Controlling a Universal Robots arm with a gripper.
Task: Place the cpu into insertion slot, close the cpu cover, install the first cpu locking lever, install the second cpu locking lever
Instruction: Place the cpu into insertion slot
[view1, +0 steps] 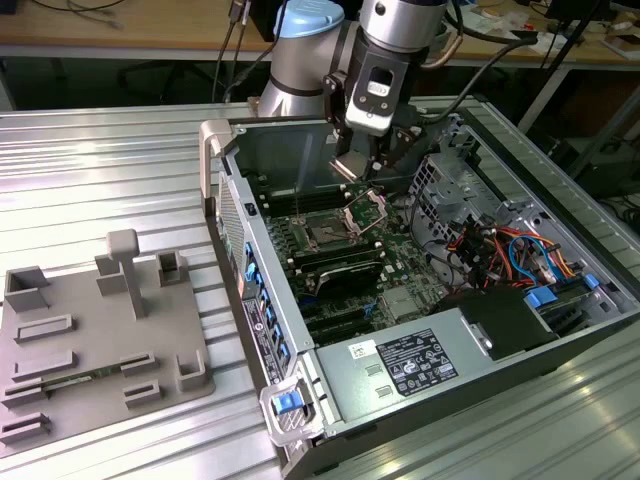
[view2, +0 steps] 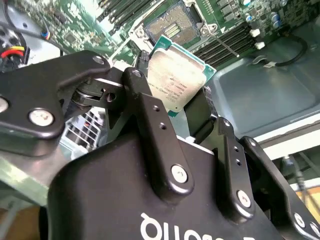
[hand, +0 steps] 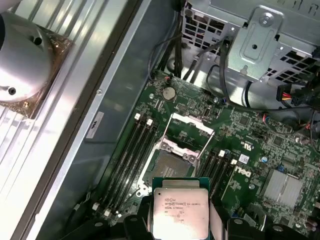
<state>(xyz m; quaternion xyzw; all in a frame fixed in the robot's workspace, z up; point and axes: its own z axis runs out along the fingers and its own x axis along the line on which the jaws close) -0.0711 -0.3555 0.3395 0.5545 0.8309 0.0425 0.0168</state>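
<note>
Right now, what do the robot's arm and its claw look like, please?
The arm is silver-grey round tubing with a light-blue joint cap. The claw is matte black, with jointed link fingers held by silver screws and white lettering on its body.

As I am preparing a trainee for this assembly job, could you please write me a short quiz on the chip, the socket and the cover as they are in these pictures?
1. Short answer: what does the gripper hold?
2. True or false: the chip already lies in the socket.
3. Pick one. The hinged cover at the socket is: A) shut flat over it, B) swung up and open, C) clamped in the gripper.

Key
1. The chip, held between its fingers.
2. False. The socket is empty and the chip is in the gripper, above the board.
3. B
</note>
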